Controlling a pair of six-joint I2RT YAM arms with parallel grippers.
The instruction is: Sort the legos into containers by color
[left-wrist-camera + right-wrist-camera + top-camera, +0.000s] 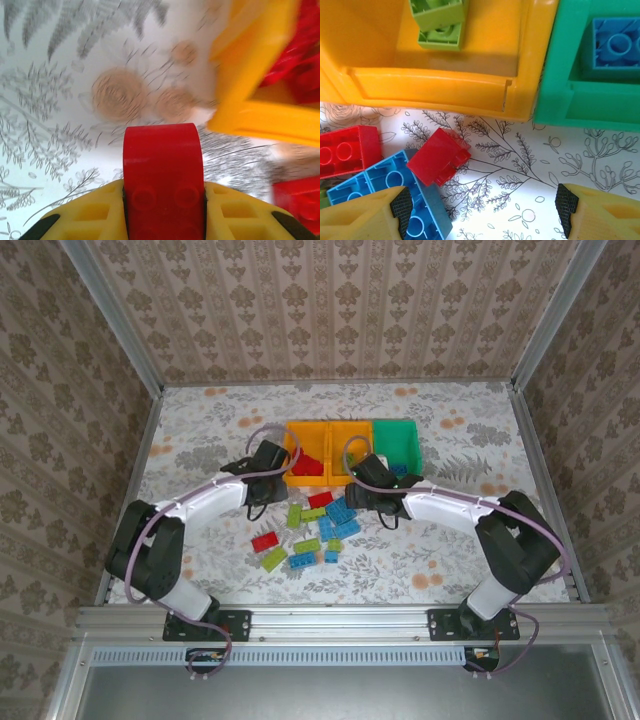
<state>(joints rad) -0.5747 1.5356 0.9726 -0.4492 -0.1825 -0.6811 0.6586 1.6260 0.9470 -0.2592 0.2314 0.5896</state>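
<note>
My left gripper (163,192) is shut on a red lego (162,155), held over the floral table just left of the left orange bin (250,95), which has red legos (295,55) inside. My right gripper (484,207) is open above bare table, close in front of the middle orange bin (445,85) and the green bin (555,75). A small red lego (437,156) lies on a blue lego (385,187) by its left finger. The middle bin holds two lime green legos (440,20), the green bin a blue lego (615,45).
Several loose red, blue and green legos (310,525) lie scattered on the table (200,430) in front of the bins, between the two arms. Another red lego (345,150) sits at the left of the right wrist view. Metal frame rails edge the table.
</note>
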